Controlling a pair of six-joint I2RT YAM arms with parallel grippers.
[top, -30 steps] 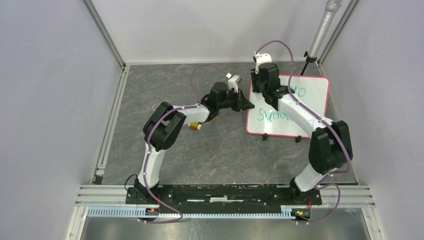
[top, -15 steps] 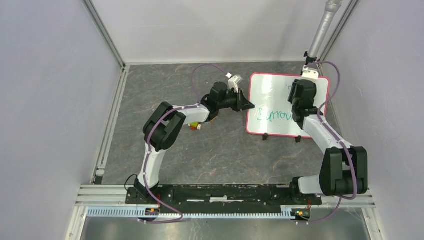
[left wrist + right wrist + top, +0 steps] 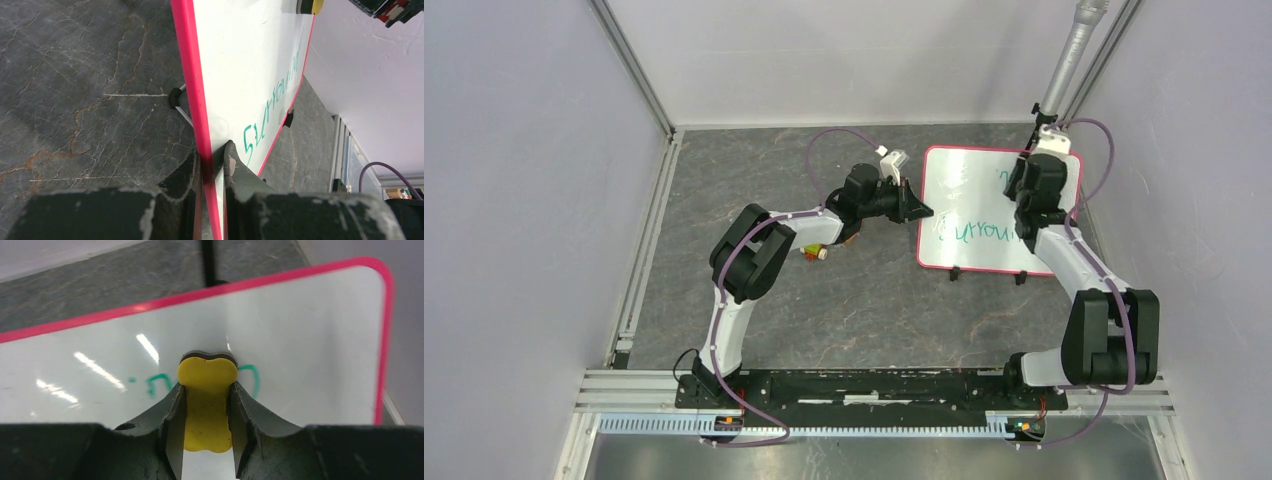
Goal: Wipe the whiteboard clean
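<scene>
Near edge: both arm bases bolted to a black rail, dark stone-patterned table (image 3: 824,310) beyond.

Mid-table, left of centre: small red, yellow and white object (image 3: 814,252) on the surface, partly tucked under the left forearm; too small to name.

Left gripper (image 3: 212,170): reaching rightward, fingers closed tight on the left edge of the whiteboard (image 3: 984,215), pink-red frame pinched between them, one finger on the face side, the other behind.

Whiteboard: far-right part of the table, close to the right wall, raised off the surface on small black feet (image 3: 955,274). Green handwriting (image 3: 974,234) across the lower middle of the face; a few more green strokes near the upper right corner.

Right gripper (image 3: 206,390): over that upper right corner, fingers nearly together, clamped on a yellow eraser (image 3: 207,405). Dark pad end of the eraser at the board face between two green strokes; actual contact not certain.

Farthest: grey pole (image 3: 1069,55) rising from the back right corner behind the board.
</scene>
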